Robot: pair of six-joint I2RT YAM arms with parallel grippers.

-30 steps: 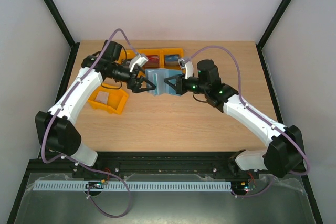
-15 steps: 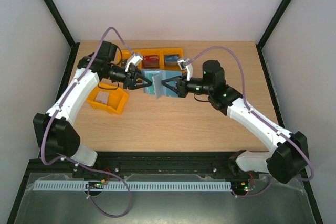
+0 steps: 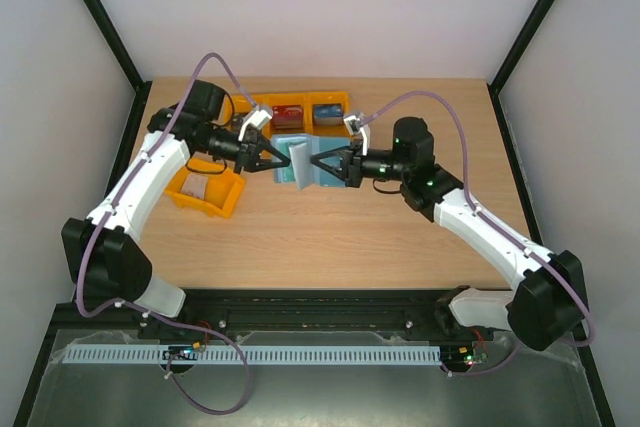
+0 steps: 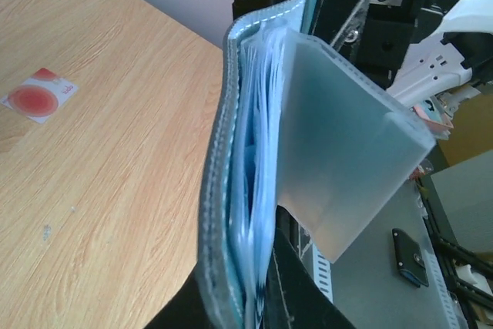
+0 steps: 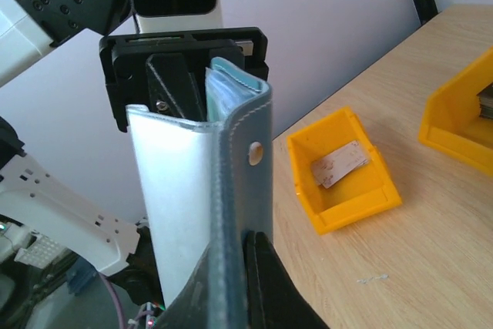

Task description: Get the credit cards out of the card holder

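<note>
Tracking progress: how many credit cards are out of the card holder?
2. A white card with a red mark lies on the table; a pale card lies in an orange bin. More may hide inside the card holder.

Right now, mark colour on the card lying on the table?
Red, on the white card; left wrist view.

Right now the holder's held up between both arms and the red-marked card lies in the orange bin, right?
No. The red-marked card lies on the table, not in the bin, as the left wrist view shows. The holder is held up between both arms.
</note>
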